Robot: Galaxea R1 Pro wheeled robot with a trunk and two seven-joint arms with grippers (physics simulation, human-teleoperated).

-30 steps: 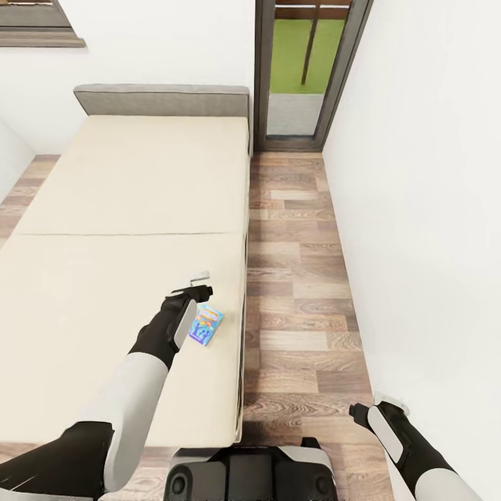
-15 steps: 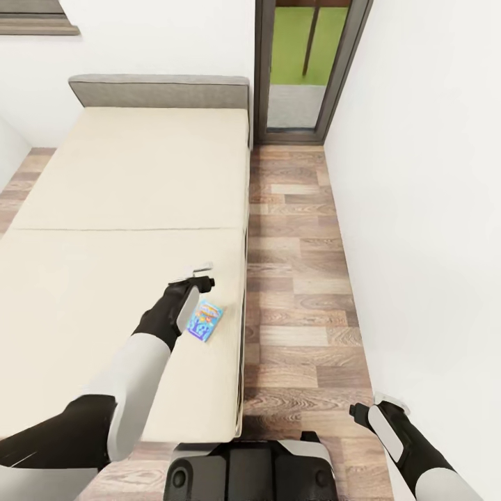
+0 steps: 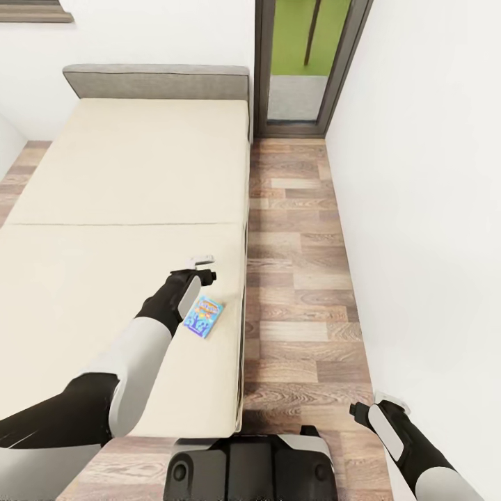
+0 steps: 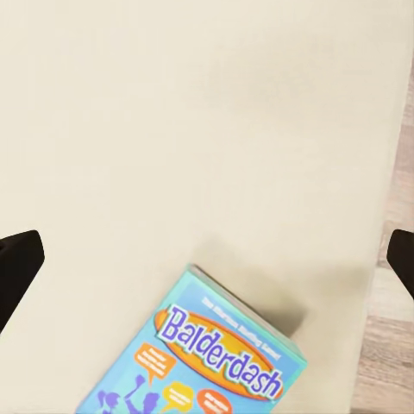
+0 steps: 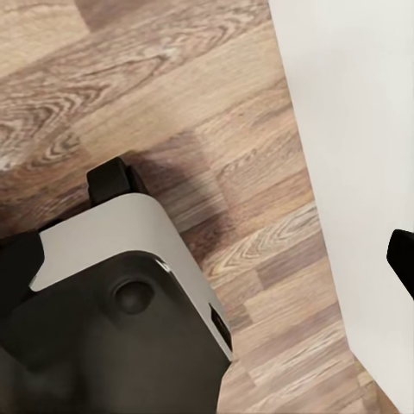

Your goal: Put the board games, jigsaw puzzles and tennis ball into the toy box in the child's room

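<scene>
A small blue board game (image 3: 203, 316), its cover printed "Balderdash" (image 4: 216, 362), lies flat on the beige bed (image 3: 125, 174) near the mattress's right edge. My left gripper (image 3: 206, 268) hovers over the mattress just beyond the box's far end, open. In the left wrist view its dark fingertips (image 4: 17, 267) stand wide apart at the frame's edges, nothing between them. My right gripper (image 3: 374, 405) hangs low over the wooden floor beside the white wall, open and empty. The table, toy box, jigsaw puzzles and tennis ball are out of view.
A strip of wooden floor (image 3: 299, 264) runs between the bed and the white wall (image 3: 417, 209). A glass door (image 3: 299, 62) stands at its far end, beside the grey headboard (image 3: 156, 80). My base (image 5: 112, 319) sits at the bed's foot.
The whole head view has shifted, so the camera moved: the bed and door sit higher in frame. The left gripper stays just beyond the blue box. The right arm keeps its place.
</scene>
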